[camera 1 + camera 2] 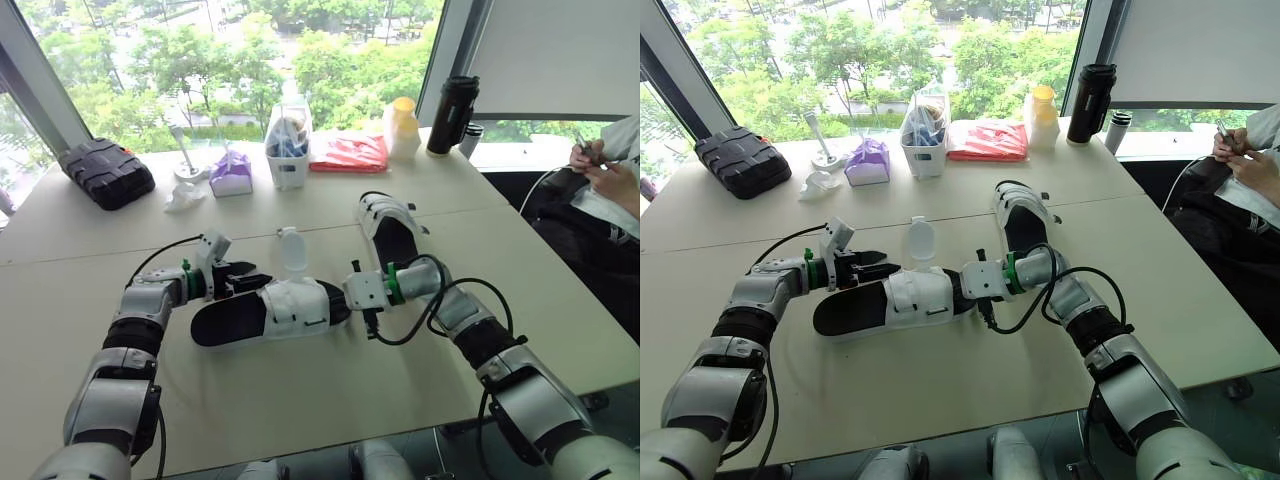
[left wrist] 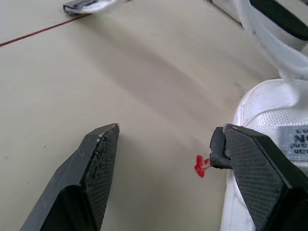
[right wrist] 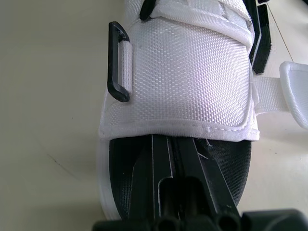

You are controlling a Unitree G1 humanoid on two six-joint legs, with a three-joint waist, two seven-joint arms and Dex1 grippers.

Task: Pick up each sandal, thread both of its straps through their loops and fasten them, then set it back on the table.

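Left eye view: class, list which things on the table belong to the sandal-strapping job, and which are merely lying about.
Job: near sandal, far sandal.
Lying about: black case, purple tissue pack, white bin, red bag, yellow-topped bottle, black flask.

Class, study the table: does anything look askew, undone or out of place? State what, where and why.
The near sandal has one strap undone: it sticks up in the air, and a black loop on its upper is empty.
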